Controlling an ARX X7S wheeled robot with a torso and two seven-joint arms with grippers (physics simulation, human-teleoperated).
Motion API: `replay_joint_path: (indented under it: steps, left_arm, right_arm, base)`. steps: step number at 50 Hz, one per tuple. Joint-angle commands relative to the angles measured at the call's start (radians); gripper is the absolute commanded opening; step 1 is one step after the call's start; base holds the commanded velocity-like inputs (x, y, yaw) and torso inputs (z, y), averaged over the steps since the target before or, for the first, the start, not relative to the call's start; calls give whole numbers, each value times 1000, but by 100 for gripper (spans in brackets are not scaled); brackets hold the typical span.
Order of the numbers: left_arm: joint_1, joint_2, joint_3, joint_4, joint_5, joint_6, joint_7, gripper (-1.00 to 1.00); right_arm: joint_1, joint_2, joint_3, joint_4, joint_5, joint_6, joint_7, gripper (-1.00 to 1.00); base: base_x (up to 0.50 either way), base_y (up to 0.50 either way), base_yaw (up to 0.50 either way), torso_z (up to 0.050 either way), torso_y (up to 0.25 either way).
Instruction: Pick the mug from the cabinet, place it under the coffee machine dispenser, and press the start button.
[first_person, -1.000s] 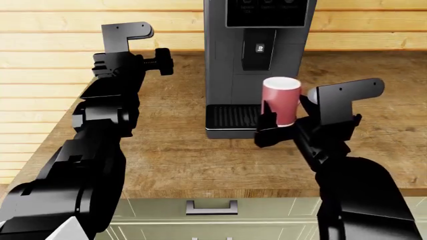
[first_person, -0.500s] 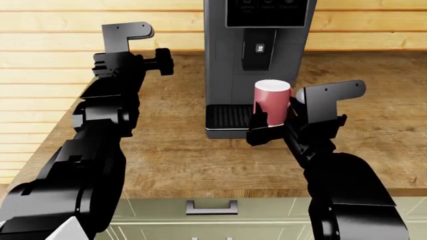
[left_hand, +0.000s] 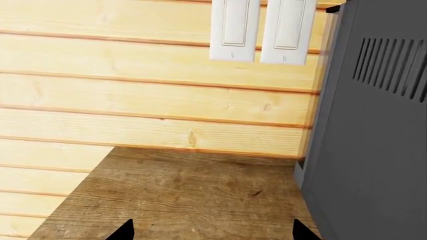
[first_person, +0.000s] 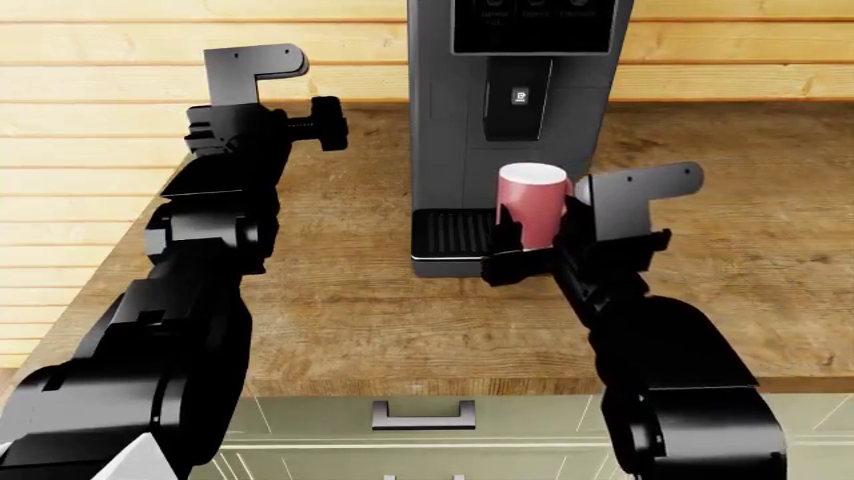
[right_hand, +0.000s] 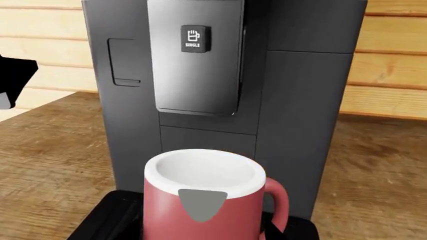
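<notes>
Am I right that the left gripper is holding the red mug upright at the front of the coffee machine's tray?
Not quite: the right gripper holds the mug, as the head view shows. The left gripper is raised beside the coffee machine, holding nothing. The rest stands.

The mug (first_person: 533, 207), red with a white rim and interior, stood upright with its handle visible in the right wrist view, over the black ribbed tray's right end, below the dark grey dispenser (first_person: 517, 98).
</notes>
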Motion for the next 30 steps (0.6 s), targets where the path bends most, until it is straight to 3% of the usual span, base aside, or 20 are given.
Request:
replay_joint_path:
  steps: [1, 30]
  left_arm:
    - [-1, 0, 0, 0, -1, 1, 1, 100]
    - [0, 1, 0, 0, -1, 2, 5, 100]
  right_arm:
    - [21, 7, -19, 58, 18, -44, 21, -100]
    - [77, 6, -64, 287, 73, -205, 96, -100]
  base:
    - [0, 0, 0, 0, 0]
    - [0, 0, 0, 0, 0]
